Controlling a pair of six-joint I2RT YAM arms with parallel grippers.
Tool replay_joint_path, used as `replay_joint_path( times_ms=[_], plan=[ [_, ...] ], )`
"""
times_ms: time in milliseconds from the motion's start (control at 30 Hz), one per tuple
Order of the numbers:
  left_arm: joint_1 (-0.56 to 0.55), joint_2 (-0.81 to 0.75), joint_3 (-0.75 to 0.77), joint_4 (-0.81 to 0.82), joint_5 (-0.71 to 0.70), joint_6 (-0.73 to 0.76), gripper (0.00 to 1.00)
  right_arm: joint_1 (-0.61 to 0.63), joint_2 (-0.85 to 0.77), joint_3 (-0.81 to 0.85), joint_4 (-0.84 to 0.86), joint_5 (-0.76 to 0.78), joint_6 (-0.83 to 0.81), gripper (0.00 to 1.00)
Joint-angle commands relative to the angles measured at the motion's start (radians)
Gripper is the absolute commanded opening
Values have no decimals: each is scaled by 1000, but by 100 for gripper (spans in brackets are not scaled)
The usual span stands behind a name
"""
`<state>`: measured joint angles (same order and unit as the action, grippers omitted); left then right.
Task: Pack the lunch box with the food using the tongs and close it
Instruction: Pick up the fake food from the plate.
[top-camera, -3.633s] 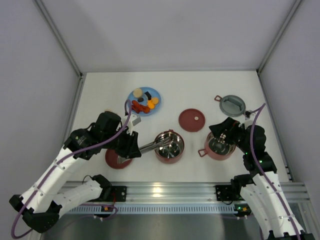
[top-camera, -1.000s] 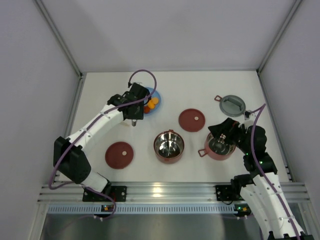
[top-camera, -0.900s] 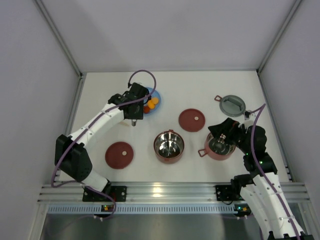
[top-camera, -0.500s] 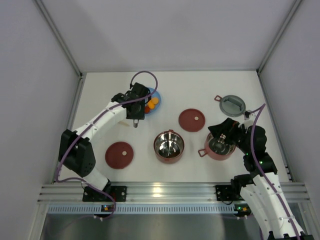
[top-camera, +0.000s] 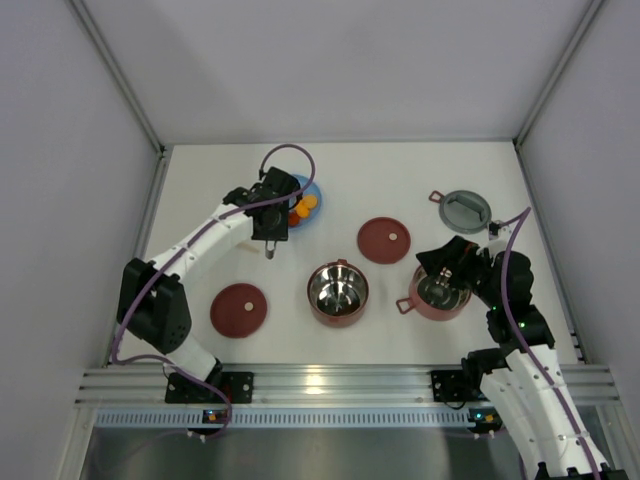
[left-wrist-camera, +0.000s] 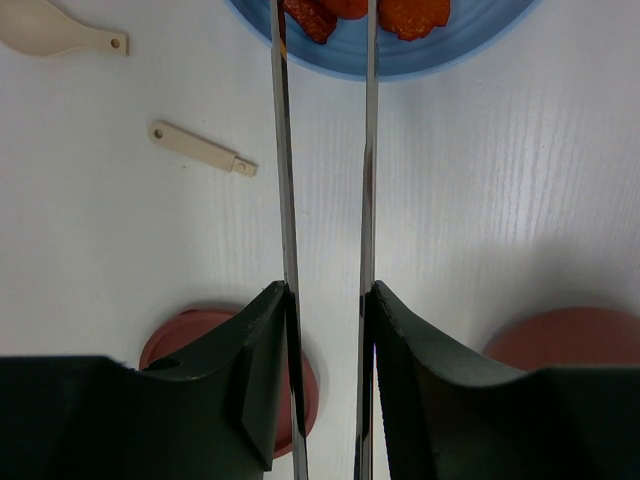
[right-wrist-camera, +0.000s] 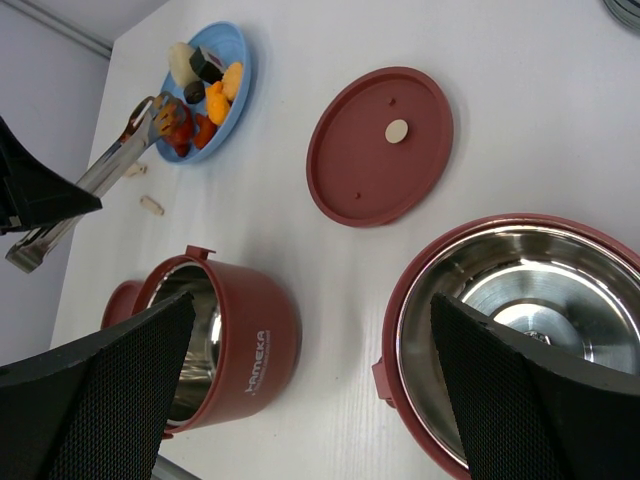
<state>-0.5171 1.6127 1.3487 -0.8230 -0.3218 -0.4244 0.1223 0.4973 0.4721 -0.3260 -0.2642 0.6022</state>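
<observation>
My left gripper (top-camera: 270, 226) (left-wrist-camera: 325, 290) is shut on the silver tongs (left-wrist-camera: 281, 180) (right-wrist-camera: 95, 185), squeezing the two arms to a narrow gap. The tongs' tips reach the red and orange food (right-wrist-camera: 185, 120) (left-wrist-camera: 410, 12) (top-camera: 303, 207) on the light-blue plate (left-wrist-camera: 460, 45) (top-camera: 314, 189). Whether a piece is pinched I cannot tell. The lunch box stands apart as two dusty-red bowls, one mid-table (top-camera: 338, 292) (right-wrist-camera: 235, 335) and one on the right (top-camera: 440, 293) (right-wrist-camera: 500, 290). My right gripper (top-camera: 446, 272) (right-wrist-camera: 312, 300) hangs open above the right bowl, holding nothing.
One maroon disc lid (top-camera: 384, 240) (right-wrist-camera: 380, 145) lies behind the bowls, another (top-camera: 238, 309) (left-wrist-camera: 180, 340) at the front left. The grey top lid (top-camera: 466, 211) rests at the back right. Small beige bits (left-wrist-camera: 200, 150) lie on the table near the plate. Walls close in three sides.
Earlier the left gripper held the tongs over the middle bowl; it has since swung back to the plate. Over the last second it edged slightly to the front. The right arm stayed still.
</observation>
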Motion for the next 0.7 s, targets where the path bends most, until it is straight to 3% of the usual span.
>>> replay_joint_path(
  times_ms=[0,667],
  plan=[
    [5,-54,-11,-7,-7,-7,42,-12,-8,20,38,-13,-15,99],
    [5,-51,-26,-28,44,-11,43,-13,-22,20,22,-12,-18,100]
  ],
)
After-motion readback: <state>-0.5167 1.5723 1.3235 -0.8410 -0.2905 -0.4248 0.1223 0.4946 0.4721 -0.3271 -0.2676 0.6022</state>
